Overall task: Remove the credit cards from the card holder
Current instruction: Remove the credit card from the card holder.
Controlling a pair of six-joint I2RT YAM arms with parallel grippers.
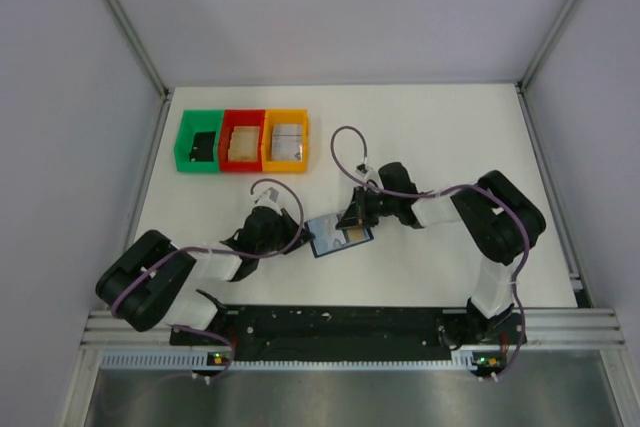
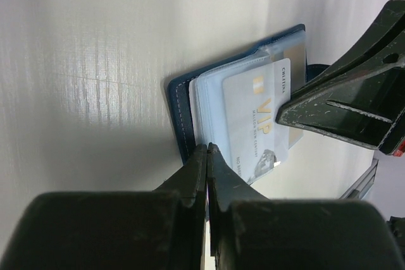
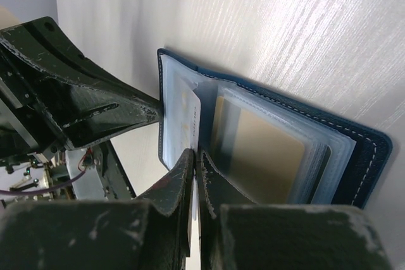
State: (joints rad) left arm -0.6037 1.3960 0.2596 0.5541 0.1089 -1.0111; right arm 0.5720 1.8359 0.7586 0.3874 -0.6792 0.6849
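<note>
Open card holder [image 2: 179, 102] holds silvery card [image 2: 256, 115] and gold card [image 3: 262, 153].

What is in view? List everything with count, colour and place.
card holder: one, dark blue, open, centre of table.
pale card: one, silvery, sticking out of a sleeve.
tan card: one, inside a sleeve.
bins: three, green, red, orange, row at far left.
table: one, white.
arms: two, black and white, near edge.
left fingers: black, shut on the card holder's edge.
right fingers: black, shut on the pale card.
</note>
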